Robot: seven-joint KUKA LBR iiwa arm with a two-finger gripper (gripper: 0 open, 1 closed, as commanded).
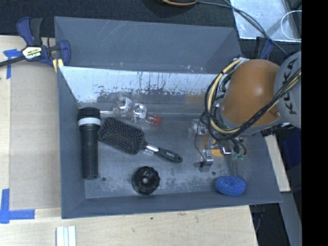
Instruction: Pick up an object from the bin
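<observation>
In the camera view the gripper hangs low over the right part of the grey metal bin. It sits beneath the arm's rounded orange cover and a bundle of black and yellow cables. Cover and cables hide most of the wrist. The gripper's tip reads as a small dark tangle of metal parts against the bin floor. I cannot tell how far it is open or whether it has hold of anything. The arm is cut off at the right side.

Nearest the gripper lies a blue oval spongy lump, just below and to the right of it in the bin's lower right corner. As far as can be seen, the two are apart.

Five loose things lie in the bin, one of each kind:
- The blue lump.
- A black bristled hairbrush in the middle, lying aslant with its thin handle pointing towards the gripper and ending well short of it.
- A black cylinder with a white band, lying lengthwise along the left wall just beside the brush head.
- A black round disc near the front wall, below the brush handle.
- A clear lumpy plastic thing with a red end at the foot of the far wall. It is hard to make out against the scratched, shiny metal, and its kind cannot be told.
</observation>
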